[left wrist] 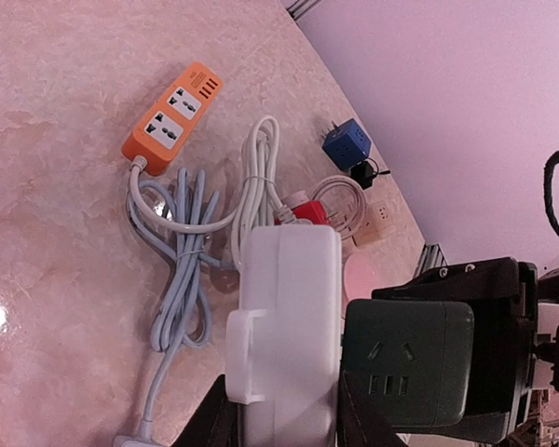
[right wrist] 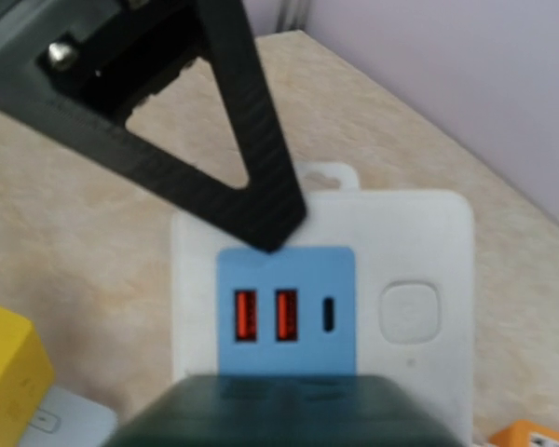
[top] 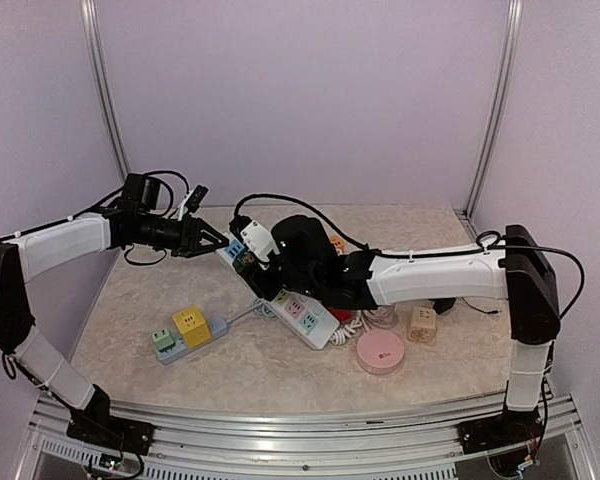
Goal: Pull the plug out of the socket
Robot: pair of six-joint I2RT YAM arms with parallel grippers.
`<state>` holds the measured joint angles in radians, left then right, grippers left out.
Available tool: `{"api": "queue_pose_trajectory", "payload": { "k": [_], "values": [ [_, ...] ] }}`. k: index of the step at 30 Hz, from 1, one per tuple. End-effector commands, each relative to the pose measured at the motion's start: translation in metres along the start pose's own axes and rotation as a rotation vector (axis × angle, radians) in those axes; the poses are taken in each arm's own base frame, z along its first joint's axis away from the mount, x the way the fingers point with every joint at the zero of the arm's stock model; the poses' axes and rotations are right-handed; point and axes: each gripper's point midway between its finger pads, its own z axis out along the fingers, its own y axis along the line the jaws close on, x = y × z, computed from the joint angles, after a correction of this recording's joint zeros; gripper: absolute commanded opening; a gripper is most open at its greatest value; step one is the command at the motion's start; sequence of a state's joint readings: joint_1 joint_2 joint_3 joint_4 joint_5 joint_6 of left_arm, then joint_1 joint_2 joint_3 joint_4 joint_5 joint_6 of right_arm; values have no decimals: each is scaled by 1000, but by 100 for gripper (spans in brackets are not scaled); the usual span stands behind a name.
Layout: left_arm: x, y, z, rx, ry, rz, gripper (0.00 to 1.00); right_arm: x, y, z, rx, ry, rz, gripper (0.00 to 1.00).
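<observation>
We see the white strip (top: 305, 315) held up above the tabletop (top: 280, 370) with its sockets facing the right gripper. Its long axis runs on a diagonal, from the far left to the near right. The plug (left wrist: 405, 358), a dark green cube, sits on the socket face of the strip near its far-left end. It is just beside the blue panel (right wrist: 286, 312) with the two orange ports. The side of the plug that carries its own socket holes looks along the strip, toward the left gripper (top: 225, 240).

The left jaws are clamped on the far-left end of the strip, one finger on the socket face and one on the back, next to the small hanging tab (right wrist: 328, 175). The right gripper (top: 263, 268) comes from the right side, and its jaws are closed on the plug. We cannot tell if the pins are already out of the socket, because the cube hides them.

Behind the strip lie an orange strip (left wrist: 172, 116) with bundled cables and a blue cube (left wrist: 347, 144). Nearer to us lies a grey strip (top: 185, 345) that carries a yellow cube (top: 191, 322).
</observation>
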<state>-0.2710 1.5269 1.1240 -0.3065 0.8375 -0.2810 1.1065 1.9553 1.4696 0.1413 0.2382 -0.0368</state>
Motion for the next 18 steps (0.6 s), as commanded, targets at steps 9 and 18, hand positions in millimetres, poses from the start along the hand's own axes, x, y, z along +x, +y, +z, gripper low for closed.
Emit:
{"api": "queue_pose_trajectory", "payload": {
  "k": [9,18],
  "values": [
    [-3,1,-3,27,-14,19,8,-13,8,-1,104,14,-115,0],
    [-4,-1,-4,29,-18,22,8,-26,2,-10,27,-58,5,0]
  ]
}}
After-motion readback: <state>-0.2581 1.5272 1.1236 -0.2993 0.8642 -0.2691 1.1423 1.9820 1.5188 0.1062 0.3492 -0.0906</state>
